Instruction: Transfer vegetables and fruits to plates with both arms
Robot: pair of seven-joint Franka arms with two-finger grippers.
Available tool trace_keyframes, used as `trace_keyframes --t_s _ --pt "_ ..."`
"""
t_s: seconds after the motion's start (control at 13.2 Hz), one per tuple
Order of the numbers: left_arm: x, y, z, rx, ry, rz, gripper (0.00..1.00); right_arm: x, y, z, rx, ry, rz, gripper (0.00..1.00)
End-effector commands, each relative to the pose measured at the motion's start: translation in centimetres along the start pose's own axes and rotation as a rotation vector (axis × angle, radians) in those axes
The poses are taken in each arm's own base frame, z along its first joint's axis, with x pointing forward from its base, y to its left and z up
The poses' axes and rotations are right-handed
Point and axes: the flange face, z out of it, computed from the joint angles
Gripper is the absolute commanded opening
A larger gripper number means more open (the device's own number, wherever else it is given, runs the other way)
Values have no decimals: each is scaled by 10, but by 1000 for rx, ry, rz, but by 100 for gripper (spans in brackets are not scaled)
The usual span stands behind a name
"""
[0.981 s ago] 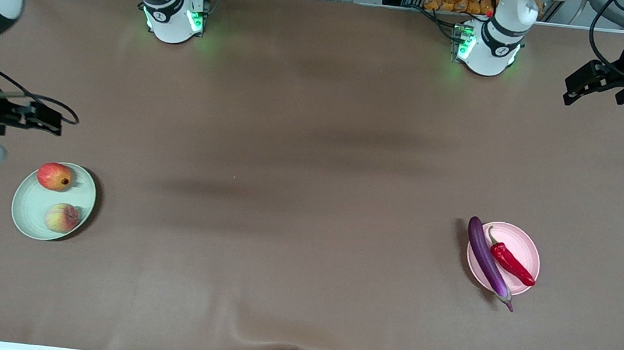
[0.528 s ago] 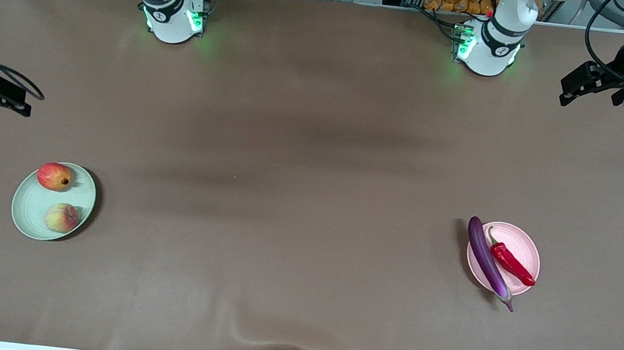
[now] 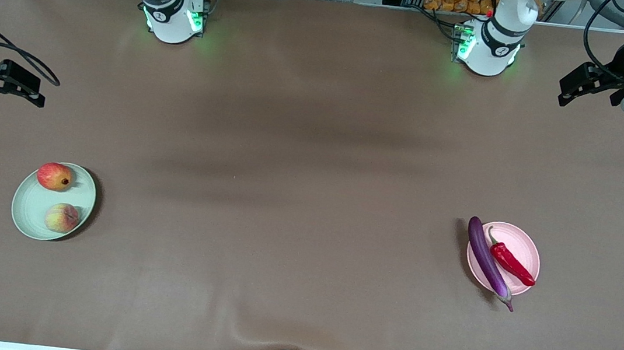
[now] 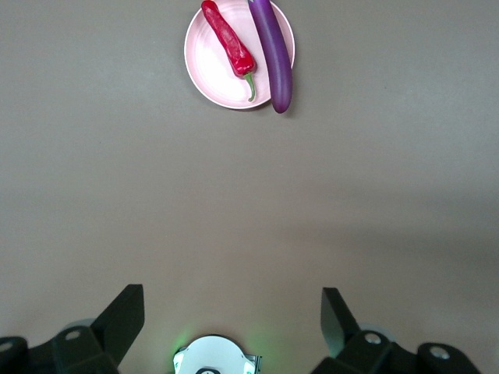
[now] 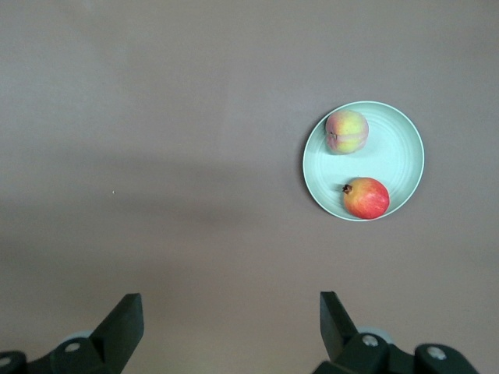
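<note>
Everything's plated, the eggplant is the only thing you need to watch

Both fruits sit well inside the green plate [image 3: 25,218] at the right arm's end of the counter [image 3: 314,157]: red fruit [image 3: 54,176], and peach [image 3: 61,217] nearer the front camera. On the pink plate [image 3: 521,246] at the other end, the chili [image 3: 510,263] lies fine, but the eggplant [image 3: 487,261] rests along the rim with both tips overhanging, so I'd guess any bump to the plate or counter rolls it off. Left end effector [image 3: 577,88] hangs over its counter end, wide open, holding nothing; right end effector [image 3: 20,84] likewise, empty. Nothing stands between them and the plates, just bare counter and the arm bases along the top edge.
</note>
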Motion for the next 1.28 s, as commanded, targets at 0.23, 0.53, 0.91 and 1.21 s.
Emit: trace_keyframes --t_s 0.23,0.53,0.91,1.21 --pt "-9 -1 -8 -10 27 19 100 -21 19 -11 -12 22 54 100" --pt "-7 -5 -9 -5 25 85 100 -33 11 -3 -18 53 64 100" --pt "7 -10 -18 11 44 150 100 -39 20 0 -16 49 86 100" --pt "17 -13 -21 6 51 139 100 -38 20 -3 -18 61 85 100"
